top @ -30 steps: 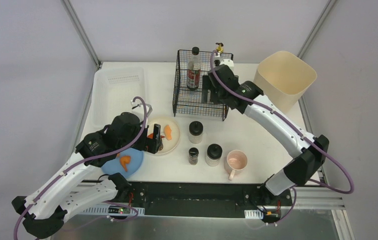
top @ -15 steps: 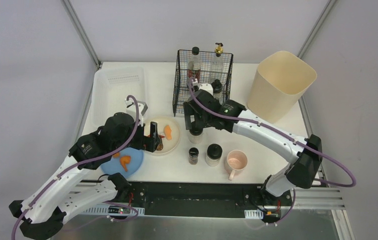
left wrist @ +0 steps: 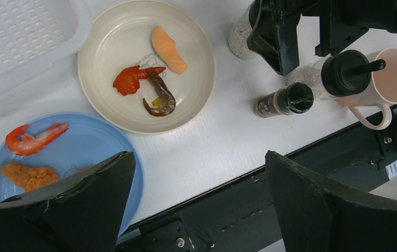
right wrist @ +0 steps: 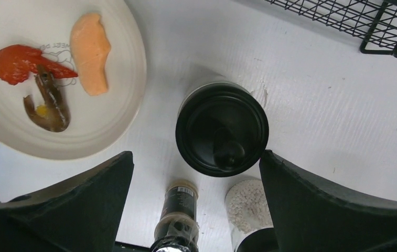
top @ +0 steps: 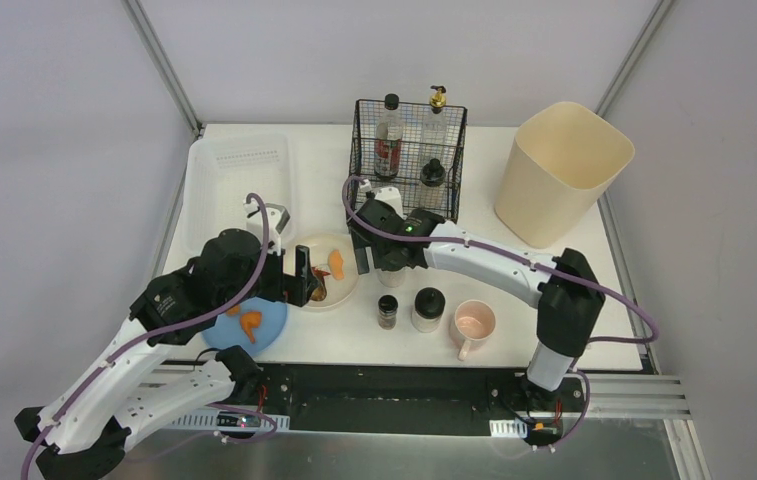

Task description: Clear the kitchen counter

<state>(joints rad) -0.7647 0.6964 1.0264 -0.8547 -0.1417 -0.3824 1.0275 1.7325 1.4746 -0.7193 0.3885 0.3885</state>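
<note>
Risk: right gripper (right wrist: 195, 157), jaws wide and empty over the black-lidded jar (right wrist: 221, 128), may close off-centre and topple it onto the spice bottle (right wrist: 178, 220); left gripper (left wrist: 199, 157) likewise open, empty

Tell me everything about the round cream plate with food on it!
The cream plate is round, shallow and glossy, like ceramic, with faint print in its middle. It sits flat on the white counter, between the blue plate and a black-lidded jar. On it lie an orange fish slice, a red piece and a brownish shrimp. Nothing grips it.
</note>
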